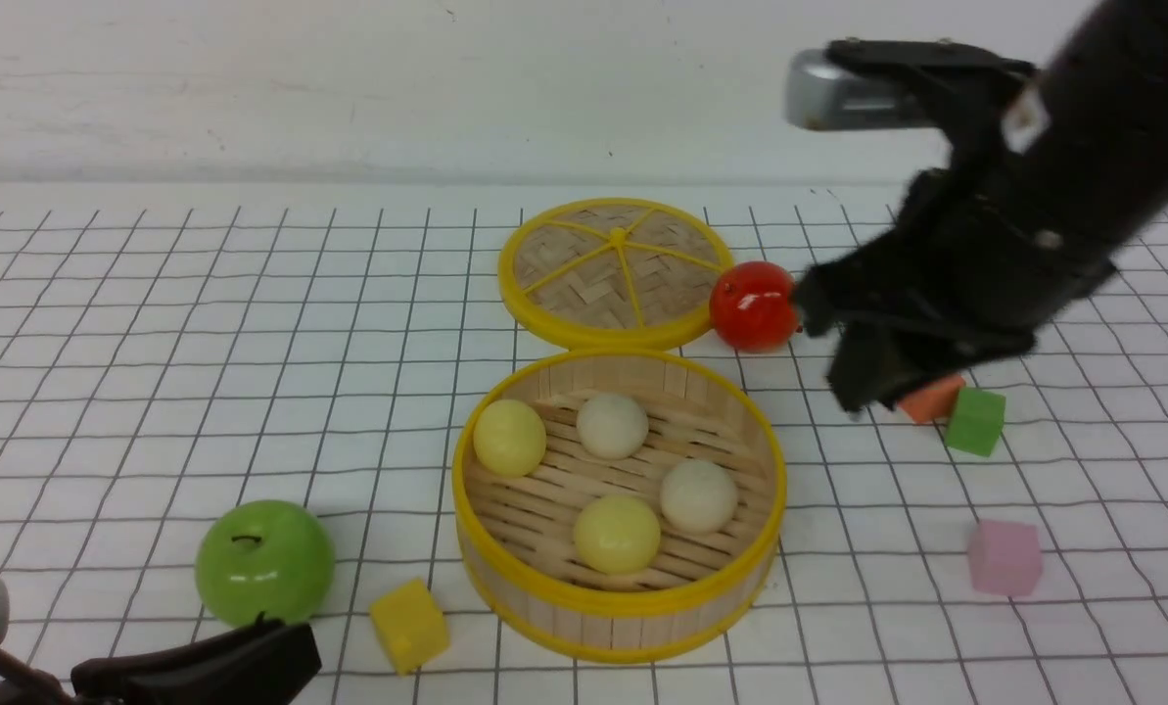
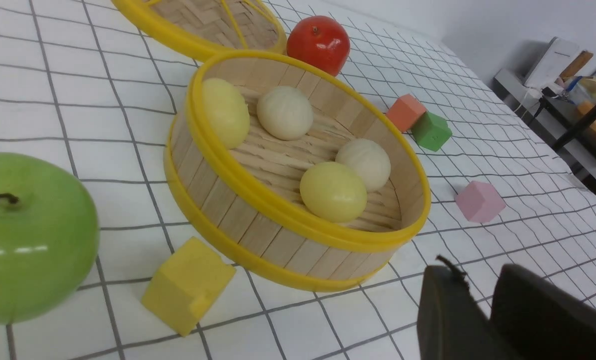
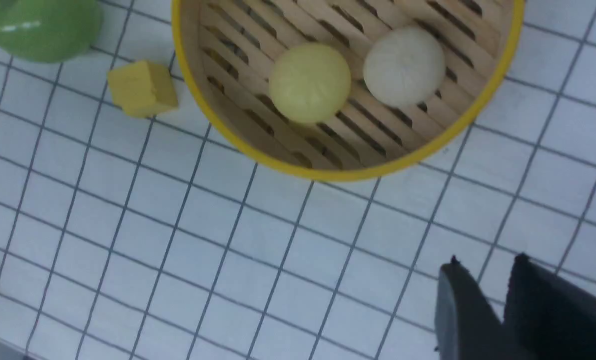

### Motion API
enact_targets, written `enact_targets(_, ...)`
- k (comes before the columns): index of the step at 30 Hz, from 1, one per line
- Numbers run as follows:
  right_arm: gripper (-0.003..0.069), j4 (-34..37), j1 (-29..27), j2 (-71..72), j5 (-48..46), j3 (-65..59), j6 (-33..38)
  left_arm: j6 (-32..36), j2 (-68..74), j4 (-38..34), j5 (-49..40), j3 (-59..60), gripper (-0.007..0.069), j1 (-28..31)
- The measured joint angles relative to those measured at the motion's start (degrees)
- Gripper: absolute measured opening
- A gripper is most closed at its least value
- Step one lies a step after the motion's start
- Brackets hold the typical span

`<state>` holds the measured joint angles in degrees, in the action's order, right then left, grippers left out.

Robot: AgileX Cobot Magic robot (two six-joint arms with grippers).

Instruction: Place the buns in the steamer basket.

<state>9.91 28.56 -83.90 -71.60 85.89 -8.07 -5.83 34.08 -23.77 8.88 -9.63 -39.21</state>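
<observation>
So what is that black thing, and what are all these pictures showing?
It's a robot with two arms. The front picture looks forward from between them; the other two come from cameras on its wrists. On the gridded surface sits a bamboo steamer basket with four little buns inside: two pale yellow, two cream. Around it are a woven lid, a red apple, a green apple and foam cubes: yellow, orange, green and pink. The left gripper and right gripper are open, holding nothing.
</observation>
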Motion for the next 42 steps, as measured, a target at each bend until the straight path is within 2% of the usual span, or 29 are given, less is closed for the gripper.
enact_targets(6, -0.0007, 0.0, 0.0, 6.3, -0.1, -1.9, -0.5, 0.0, 0.0, 0.0, 0.0, 0.0, 0.0146, 0.0)
enact_targets(13, -0.0020, -1.3, 0.0, 8.2, -0.2, -1.9, -0.5, 0.0, 0.0, 0.0, 0.0, 0.0, 0.0147, 0.0)
enact_targets(16, -0.0020, -5.2, -0.4, 11.8, 1.8, -5.7, 1.2, 0.0, 0.0, 0.0, 0.0, 0.0, 0.0152, 0.0)
enact_targets(20, -0.0020, -6.0, -2.3, 21.3, 12.5, -15.7, 5.4, 0.0, 0.0, 0.0, -0.1, 0.0, 0.0155, 0.0)
enact_targets(21, -0.0020, -5.3, -4.8, 28.4, 21.0, -24.3, 6.9, 0.0, 0.0, 0.0, -0.1, 0.0, 0.0157, 0.0)
enact_targets(24, -0.0020, -5.3, -10.7, 41.4, 35.2, -41.4, 7.6, 0.0, 0.0, 0.0, -0.3, 0.0, 0.0163, 0.0)
enact_targets(26, -0.0020, -5.8, -13.2, 46.8, 40.3, -48.4, 7.7, 0.0, 0.0, 0.0, -0.3, 0.0, 0.0164, 0.0)
enact_targets(29, -0.0020, -6.7, -18.7, 62.3, 50.8, -66.2, 8.1, 0.0, 0.0, 0.0, -0.4, 0.0, 0.0165, 0.0)
enact_targets(36, -0.0018, -9.9, -24.4, 81.0, 53.6, -85.6, 8.1, 0.0, 0.0, 0.0, -0.4, 0.0, 0.0172, 0.0)
enact_targets(42, -0.0016, -9.9, -25.6, 84.5, 50.1, -87.1, 4.8, 0.0, 0.0, 0.0, -0.7, 0.0, 0.0178, 0.0)
